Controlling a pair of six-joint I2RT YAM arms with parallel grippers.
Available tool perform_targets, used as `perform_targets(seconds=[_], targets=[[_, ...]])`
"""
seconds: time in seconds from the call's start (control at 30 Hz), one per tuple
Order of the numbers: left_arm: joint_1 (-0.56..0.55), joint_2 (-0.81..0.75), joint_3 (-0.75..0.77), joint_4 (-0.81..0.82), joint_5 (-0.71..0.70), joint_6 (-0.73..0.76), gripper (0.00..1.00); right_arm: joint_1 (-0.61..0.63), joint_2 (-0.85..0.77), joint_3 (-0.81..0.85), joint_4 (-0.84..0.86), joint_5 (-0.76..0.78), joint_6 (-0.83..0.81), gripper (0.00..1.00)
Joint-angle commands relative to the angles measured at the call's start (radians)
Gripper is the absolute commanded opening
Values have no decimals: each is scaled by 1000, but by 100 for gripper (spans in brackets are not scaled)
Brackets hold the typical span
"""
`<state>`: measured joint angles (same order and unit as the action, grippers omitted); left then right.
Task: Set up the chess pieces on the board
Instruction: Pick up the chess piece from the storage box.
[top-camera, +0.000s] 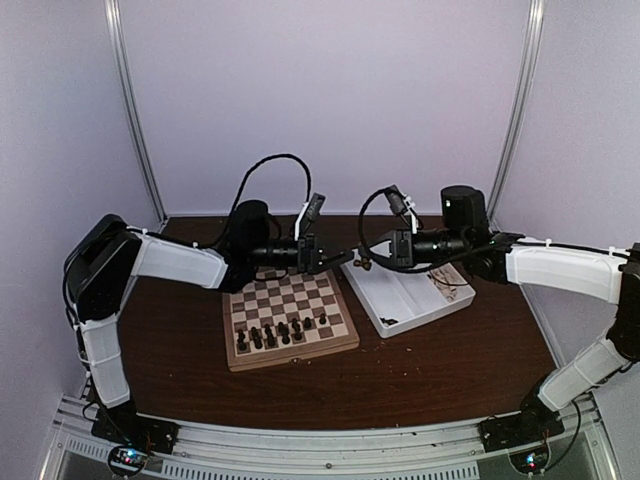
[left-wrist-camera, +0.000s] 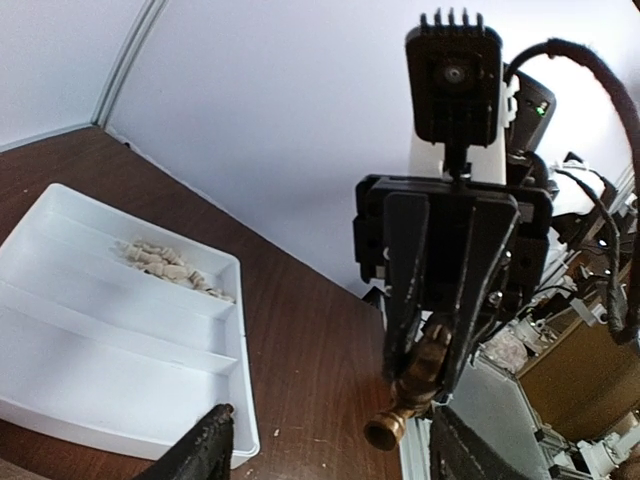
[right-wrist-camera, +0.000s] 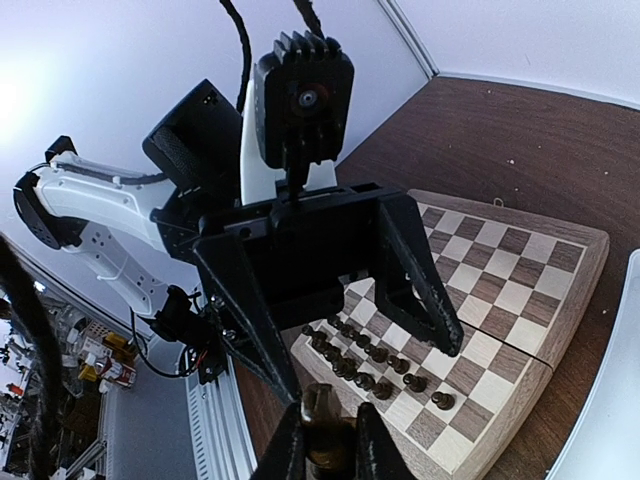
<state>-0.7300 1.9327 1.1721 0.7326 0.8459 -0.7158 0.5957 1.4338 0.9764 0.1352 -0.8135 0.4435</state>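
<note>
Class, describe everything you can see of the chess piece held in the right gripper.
The chess piece is small, glossy, dark brown wood, with a rounded end and narrower neck. The right gripper pinches its middle, the round end sticking out. It is held in the air above the table, touching nothing else; the open left gripper faces it.

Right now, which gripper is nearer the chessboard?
Left. The left gripper hangs open above the chessboard's far right corner; the right gripper, shut on a dark chess piece, is beyond that edge, over the white tray's left end.
</note>
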Motion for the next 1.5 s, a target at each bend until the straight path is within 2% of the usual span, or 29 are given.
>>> perform_targets(seconds=[0.0, 0.3, 0.5, 0.67, 1.0, 1.2, 1.3, 1.47], targets=[[-1, 21, -4, 228, 90, -121, 66, 1, -28, 36, 57, -20, 37, 14], [-1, 9, -49, 291, 89, -155, 63, 0, -22, 38, 95, -40, 69, 15], [-10, 10, -45, 275, 93, -145, 59, 0, -14, 46, 113, -49, 85, 15], [-22, 10, -25, 200, 94, -98, 55, 1, 4, 51, 133, -55, 101, 15], [-23, 8, -25, 228, 104, -111, 52, 1, 30, 48, 150, -68, 114, 15], [-23, 6, -23, 226, 105, -107, 42, 1, 40, 42, 148, -69, 109, 15], [-23, 5, -22, 227, 106, -104, 32, 0, 46, 41, 148, -66, 107, 15], [-23, 5, -25, 228, 112, -101, 26, 1, 56, 41, 150, -62, 104, 15]])
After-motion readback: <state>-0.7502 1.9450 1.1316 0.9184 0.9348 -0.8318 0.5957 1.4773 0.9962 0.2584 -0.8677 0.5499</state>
